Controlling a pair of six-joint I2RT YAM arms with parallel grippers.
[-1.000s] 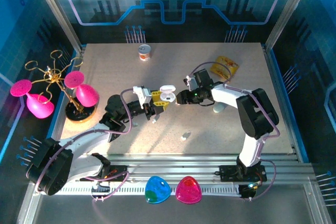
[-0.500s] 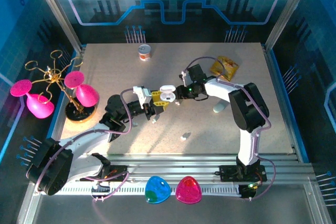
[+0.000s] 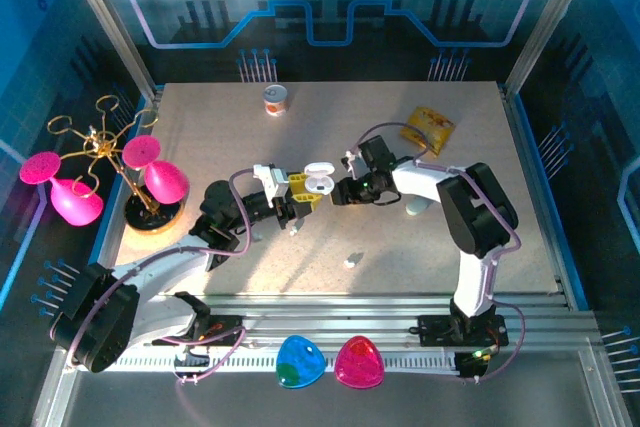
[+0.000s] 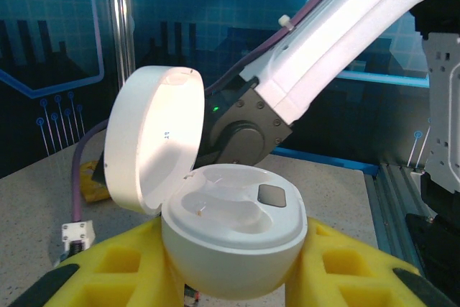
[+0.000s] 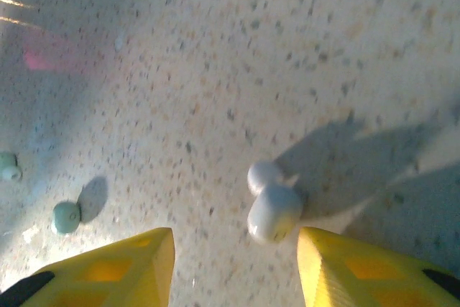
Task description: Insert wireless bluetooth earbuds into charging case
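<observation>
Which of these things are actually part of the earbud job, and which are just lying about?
Job: open charging case in the left gripper; white earbud on the table below the right gripper.
Lying about: can; yellow packet; pink glasses; gold rack; blue egg-shape; pink egg-shape.

A gold wire stand [image 3: 98, 140] is sitting at the left edge of the speckled table [image 3: 470, 97], with pink glasses [image 3: 166, 181] hanging from its arms. A small can [image 3: 276, 100] is standing upright near the far edge, and a yellow packet [image 3: 428, 128] is lying flat at the far right. A blue shell [image 3: 299, 361] and a pink shell [image 3: 359, 363] are resting side by side on the near rail.
</observation>
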